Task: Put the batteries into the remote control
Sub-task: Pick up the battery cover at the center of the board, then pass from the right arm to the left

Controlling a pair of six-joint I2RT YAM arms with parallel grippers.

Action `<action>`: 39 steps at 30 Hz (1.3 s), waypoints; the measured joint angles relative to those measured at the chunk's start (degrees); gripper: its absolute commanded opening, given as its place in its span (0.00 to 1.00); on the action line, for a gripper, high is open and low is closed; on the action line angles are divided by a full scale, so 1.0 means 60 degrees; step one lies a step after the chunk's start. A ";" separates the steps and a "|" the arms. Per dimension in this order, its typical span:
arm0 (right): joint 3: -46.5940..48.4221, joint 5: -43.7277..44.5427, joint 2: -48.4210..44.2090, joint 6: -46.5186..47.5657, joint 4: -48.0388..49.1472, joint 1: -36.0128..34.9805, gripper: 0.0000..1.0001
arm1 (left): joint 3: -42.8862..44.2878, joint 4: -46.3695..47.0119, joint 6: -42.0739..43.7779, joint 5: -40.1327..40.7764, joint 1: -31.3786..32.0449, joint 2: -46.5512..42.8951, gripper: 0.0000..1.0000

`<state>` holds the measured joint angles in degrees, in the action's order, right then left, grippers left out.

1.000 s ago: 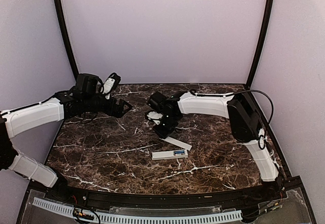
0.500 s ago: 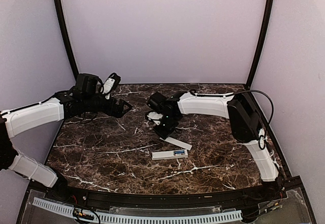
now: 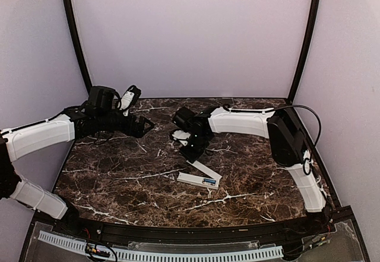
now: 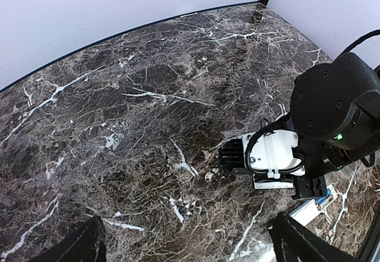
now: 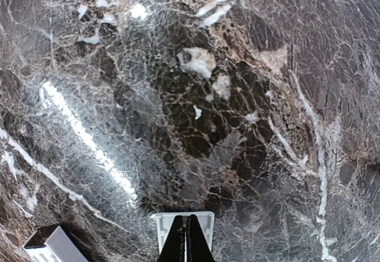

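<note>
There is one remote control (image 3: 195, 179) and one white cover strip (image 3: 205, 169), the strip just beside the remote at its 12 o'clock. Of the batteries (image 3: 209, 181), one blue patch shows in the remote's recess; whether it is one cell or two cannot be told. There are two arms, the left arm (image 3: 41, 136) and the right arm (image 3: 243, 121). There are two grippers, the left gripper (image 3: 144, 126) and the right gripper (image 5: 186, 241). All are on one marble table (image 3: 119, 179).

The bench (image 3: 119, 179) looks like polished dark brown marble with white veins, glossy enough to throw glare. The remote control (image 3: 193, 179) and cover strip (image 3: 203, 168) look like smooth white plastic.
</note>
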<state>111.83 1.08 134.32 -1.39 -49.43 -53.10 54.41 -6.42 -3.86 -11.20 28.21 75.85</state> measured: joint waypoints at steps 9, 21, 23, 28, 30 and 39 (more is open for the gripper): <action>-0.0004 0.0769 -0.0991 -0.0364 0.0433 0.0000 0.00 | 0.0000 0.0015 -0.0047 -0.0044 -0.0015 0.0004 0.93; -0.0018 0.2473 -0.2044 -0.1373 0.2135 0.0000 0.00 | -0.0940 0.2634 -0.2084 -0.1173 0.0295 0.0084 0.99; -0.0015 0.2656 -0.2218 -0.1570 0.2364 -0.0007 0.00 | -0.1027 0.3082 -0.2350 -0.1319 0.0528 0.0182 0.99; -0.0015 0.3169 -0.2841 -0.1840 0.2881 -0.0182 0.00 | -0.1056 0.3916 -0.2812 -0.1366 0.1213 0.0474 0.98; -0.0011 0.3337 -0.3151 -0.1869 0.3100 -0.0368 0.00 | -0.1038 0.4153 -0.2954 -0.1264 0.1439 0.0583 0.96; 0.0007 0.3606 -0.3956 -0.1851 0.3901 -0.1096 0.00 | -0.0568 0.4739 -0.3238 -0.0987 0.1708 0.1177 0.77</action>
<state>111.87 22.72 110.59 -12.49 -26.02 -59.68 51.00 22.02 -23.29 -17.12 38.46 82.91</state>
